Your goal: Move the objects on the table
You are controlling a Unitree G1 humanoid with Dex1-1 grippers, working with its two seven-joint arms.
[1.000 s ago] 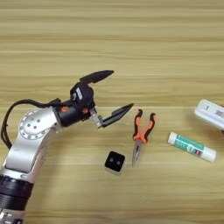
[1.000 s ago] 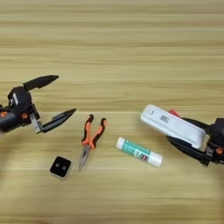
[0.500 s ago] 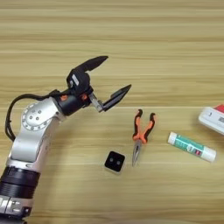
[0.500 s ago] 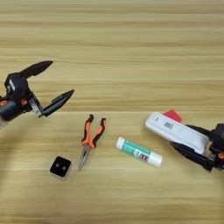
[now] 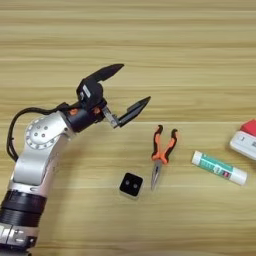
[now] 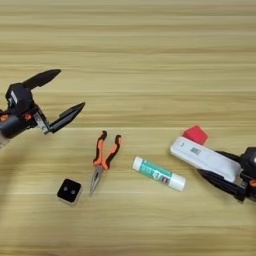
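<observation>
Spanning the whole frame, table point(image 5: 190, 60); left gripper point(image 5: 129, 90) hovers left of centre, fingers spread, empty. Orange-handled pliers point(image 5: 161, 152) lie just lower right of it, long axis near-vertical, nose down. Right gripper point(image 6: 227, 177), lower right, clasps white remote-like device point(image 6: 202, 157).

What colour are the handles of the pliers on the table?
Orange with black trim on the pliers; the jaws are grey metal. The left eye view shows it best.
</observation>
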